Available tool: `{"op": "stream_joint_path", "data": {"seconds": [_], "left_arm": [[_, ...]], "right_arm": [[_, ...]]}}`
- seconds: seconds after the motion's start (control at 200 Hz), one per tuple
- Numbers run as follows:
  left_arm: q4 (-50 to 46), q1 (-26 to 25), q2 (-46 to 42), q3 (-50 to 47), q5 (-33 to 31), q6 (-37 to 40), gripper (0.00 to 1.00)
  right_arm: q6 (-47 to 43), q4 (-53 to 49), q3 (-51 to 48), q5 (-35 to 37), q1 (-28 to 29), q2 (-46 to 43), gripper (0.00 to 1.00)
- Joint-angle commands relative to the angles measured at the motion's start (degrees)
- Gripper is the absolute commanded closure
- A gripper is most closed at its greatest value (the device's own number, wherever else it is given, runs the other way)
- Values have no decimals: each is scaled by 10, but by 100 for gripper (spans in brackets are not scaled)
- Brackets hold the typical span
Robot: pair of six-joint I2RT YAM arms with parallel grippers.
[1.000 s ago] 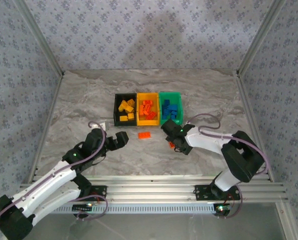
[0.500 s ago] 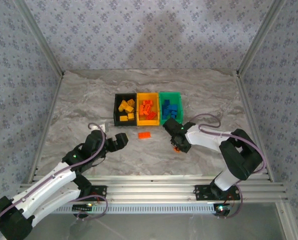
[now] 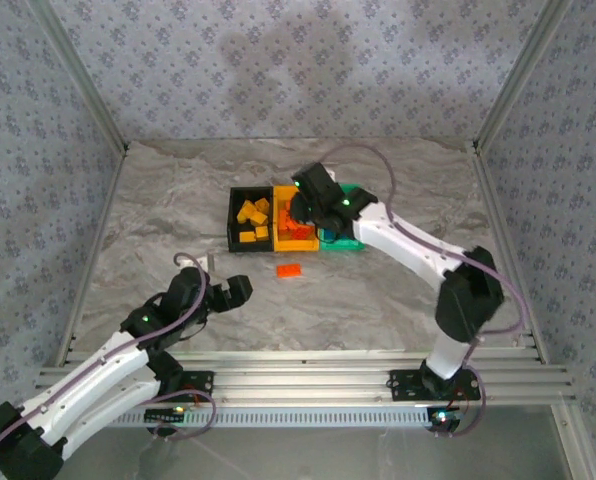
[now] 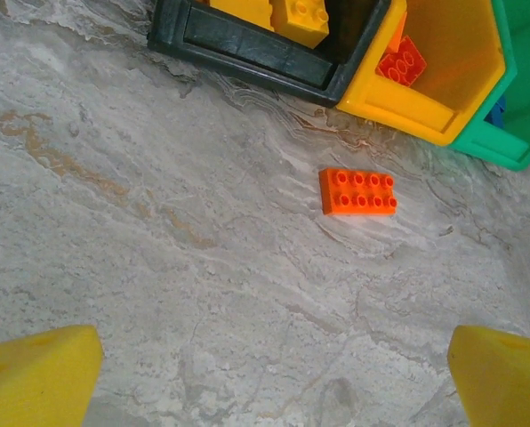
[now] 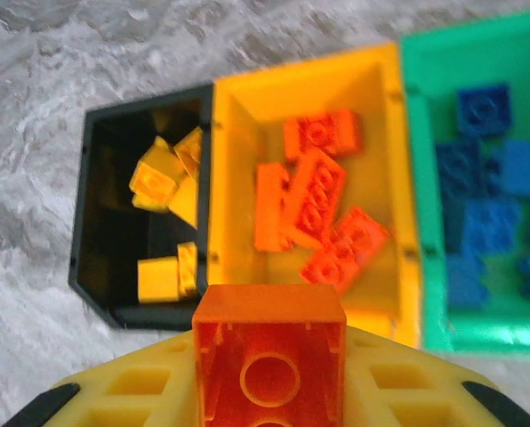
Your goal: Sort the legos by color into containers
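My right gripper [image 3: 303,207] hangs over the orange-yellow bin [image 3: 297,243], shut on a red-orange lego [image 5: 269,356] whose hollow underside faces the wrist camera. Below it, that bin [image 5: 219,187] holds several red-orange legos [image 5: 317,212]. The black bin [image 5: 81,222] holds yellow legos [image 5: 158,187], and the green bin [image 5: 422,178] holds blue legos [image 5: 487,196]. One red-orange lego [image 3: 289,269] lies flat on the table in front of the bins, also in the left wrist view [image 4: 357,191]. My left gripper [image 3: 240,290] stands open, low over the table, short of that lego, its yellow fingers [image 4: 36,378] wide apart.
The three bins stand side by side at mid-table: black [image 3: 232,225] at left, orange-yellow in the middle, green [image 3: 350,246] at right. Metal frame posts [image 3: 88,100] and patterned walls close in the marble table. My right arm's cable [image 3: 378,165] loops above the green bin.
My right gripper closed on a red-orange lego on the table in front of the green bin, lifted it and swung back-left over the orange-yellow bin. The left arm barely shifted.
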Motion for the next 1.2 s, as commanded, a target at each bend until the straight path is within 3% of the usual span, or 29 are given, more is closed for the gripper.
{"op": "stream_joint_path", "data": {"seconds": [0.0,0.28,0.33,0.405,0.515,0.645,0.829,0.854,0.904,1.029,1.194], "left_arm": [[-33,1,-9,14,4,0,0],[-67,0,-50,13,-4,-10,0],[-71,1,-55,12,-7,-10,0],[-77,1,-60,12,-7,-10,0],[-79,1,-64,11,-9,-10,0],[-81,1,-70,11,-11,-12,0],[-86,1,-85,7,-22,-16,0],[-88,1,-87,6,-25,-18,0],[-90,1,-90,5,-27,-19,0],[-92,1,-92,2,-31,-24,0],[-95,1,-92,1,-32,-26,0]], "right_arm": [[-79,-32,74,-15,-18,97,65],[-91,-64,186,12,-35,208,60],[-86,-62,186,8,-38,211,53],[-85,-60,188,6,-41,207,33],[-100,-51,183,25,-32,181,24],[-106,-16,126,43,-6,117,20],[-75,45,-28,59,51,13,15],[-69,51,-50,59,61,3,1],[-56,62,-85,67,77,-11,0],[-18,80,-143,70,104,-7,0],[-5,84,-141,75,122,53,0]]}}
